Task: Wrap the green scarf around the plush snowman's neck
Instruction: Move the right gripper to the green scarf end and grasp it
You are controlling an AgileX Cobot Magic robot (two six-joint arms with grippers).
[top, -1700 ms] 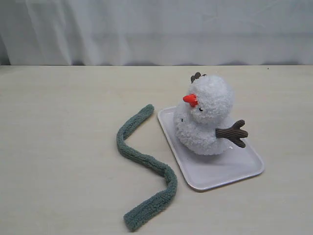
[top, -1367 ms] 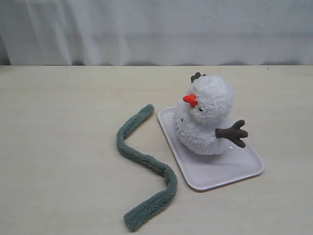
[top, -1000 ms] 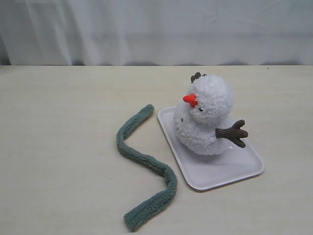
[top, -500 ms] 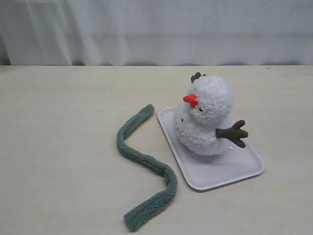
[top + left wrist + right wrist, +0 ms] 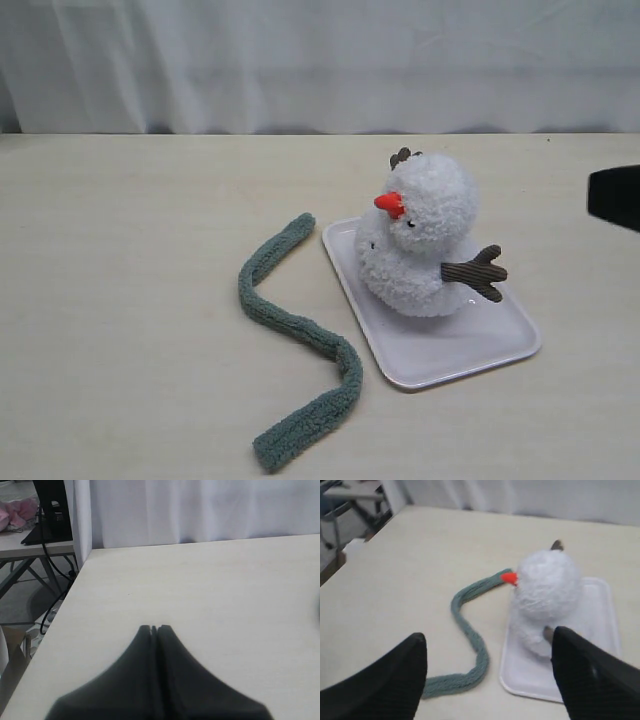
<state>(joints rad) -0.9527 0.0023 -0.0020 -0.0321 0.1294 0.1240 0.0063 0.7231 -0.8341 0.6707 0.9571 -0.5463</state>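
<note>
Tabletop (image 5: 120,300), newly with right end effector (image 5: 614,197)

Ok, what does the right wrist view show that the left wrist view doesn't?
Right wrist only: the green scarf lying beside the tray, the plush snowman sitting on it, and the open right claw. Left wrist only: the shut left claw, the table edge and the floor beyond. Both: the table and the white curtain.

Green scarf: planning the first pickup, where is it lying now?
In the exterior view the green scarf snakes across the table left of the white tray, one end close to the tray's corner.
</note>
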